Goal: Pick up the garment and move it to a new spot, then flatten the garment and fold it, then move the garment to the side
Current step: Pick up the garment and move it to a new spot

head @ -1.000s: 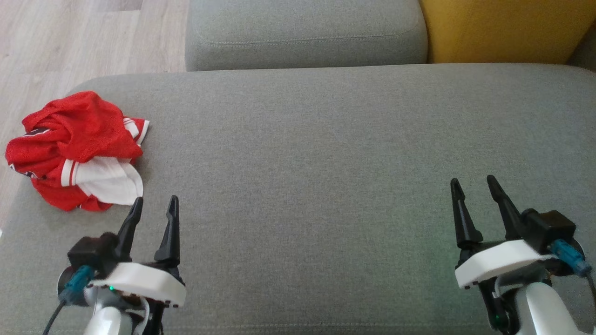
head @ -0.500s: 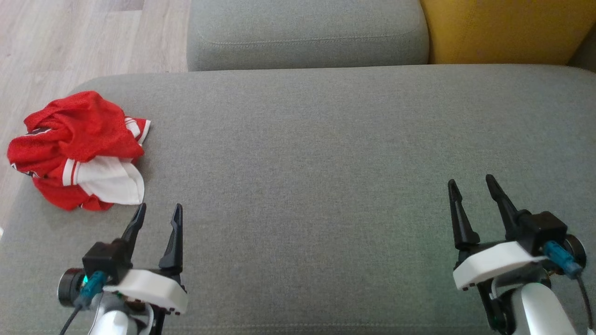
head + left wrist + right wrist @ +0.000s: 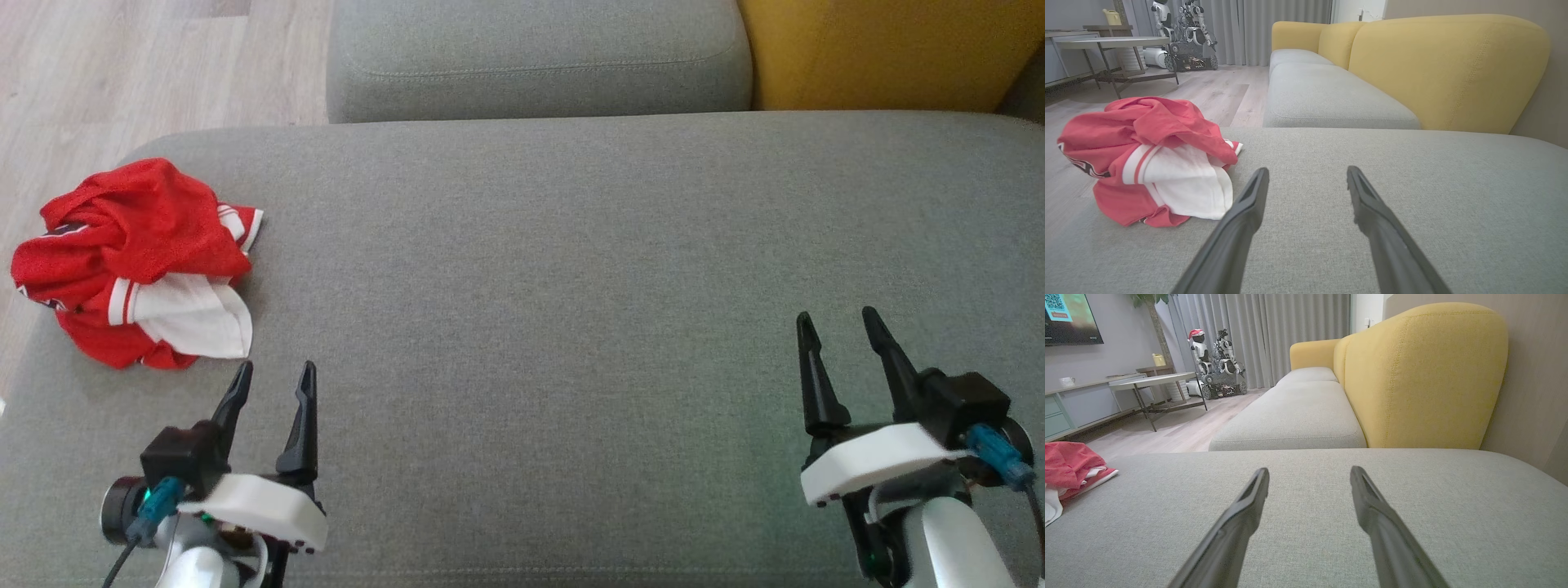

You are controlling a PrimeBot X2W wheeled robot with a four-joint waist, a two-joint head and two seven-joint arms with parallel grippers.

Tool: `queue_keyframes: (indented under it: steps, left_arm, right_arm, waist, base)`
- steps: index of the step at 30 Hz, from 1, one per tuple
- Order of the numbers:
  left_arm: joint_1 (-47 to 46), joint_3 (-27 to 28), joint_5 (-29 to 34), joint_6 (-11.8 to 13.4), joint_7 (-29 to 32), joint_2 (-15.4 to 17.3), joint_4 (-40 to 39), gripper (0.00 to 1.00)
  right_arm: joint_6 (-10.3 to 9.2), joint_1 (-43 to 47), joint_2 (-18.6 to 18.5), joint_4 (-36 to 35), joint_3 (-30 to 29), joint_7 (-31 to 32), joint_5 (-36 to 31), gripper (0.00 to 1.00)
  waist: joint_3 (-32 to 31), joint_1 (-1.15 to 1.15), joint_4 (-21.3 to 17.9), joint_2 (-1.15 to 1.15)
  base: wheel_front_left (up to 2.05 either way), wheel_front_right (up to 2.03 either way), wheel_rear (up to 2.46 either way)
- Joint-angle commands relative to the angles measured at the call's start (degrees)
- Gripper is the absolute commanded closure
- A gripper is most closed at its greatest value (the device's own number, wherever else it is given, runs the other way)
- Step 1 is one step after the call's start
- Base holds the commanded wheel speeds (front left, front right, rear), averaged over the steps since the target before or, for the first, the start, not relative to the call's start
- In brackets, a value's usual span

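Note:
The garment [image 3: 135, 265] is a crumpled red and white jersey, bunched in a heap at the far left end of the grey sofa cushion [image 3: 571, 286]. In the left wrist view the garment [image 3: 1147, 159] lies just left of the finger tips. My left gripper [image 3: 273, 371] stands open a little to the near right of the heap, not touching it and holding nothing. Far to the right, my right gripper [image 3: 837, 322] hovers open over bare cushion. The garment [image 3: 1069, 467] shows at the left edge of the right wrist view.
A second grey seat cushion [image 3: 535, 57] lies beyond, with the yellow backrest [image 3: 890, 53] at the top right. Wooden floor [image 3: 122, 73] drops off past the cushion's left edge. A round table [image 3: 1112, 43] and another robot [image 3: 1186, 34] stand across the room.
My left gripper has drawn back toward me, away from the garment's near edge. The right gripper has barely shifted. The garment has not moved.

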Motion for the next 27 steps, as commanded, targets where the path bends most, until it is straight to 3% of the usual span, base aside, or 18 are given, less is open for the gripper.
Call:
queue_keyframes:
  steps: [1,17,27]
  left_arm:
    - [-3.38,2.08,-0.26,0.29,-0.71,0.59,-1.65,0.00]
    - [-3.96,2.10,-0.53,1.02,-0.71,1.39,-1.52,0.00]
    - [-4.80,3.78,-0.94,2.10,-0.66,3.28,-1.72,0.00]
  right_arm:
    - [-0.04,-1.16,-0.12,-1.79,1.11,-0.65,0.31,0.00]
    - [-0.04,-1.09,-0.10,-2.15,0.81,-0.75,0.64,0.00]
    - [-0.04,-0.58,-0.10,-5.02,2.17,0.41,0.47,0.00]
  waist:
    - [0.07,0.00,0.03,0.00]
    - [0.35,0.00,1.68,0.00]
    - [0.96,0.00,8.56,0.00]
  base:
    - [0.00,0.00,0.00]
    - [0.00,0.00,0.00]
    - [0.00,0.00,0.00]
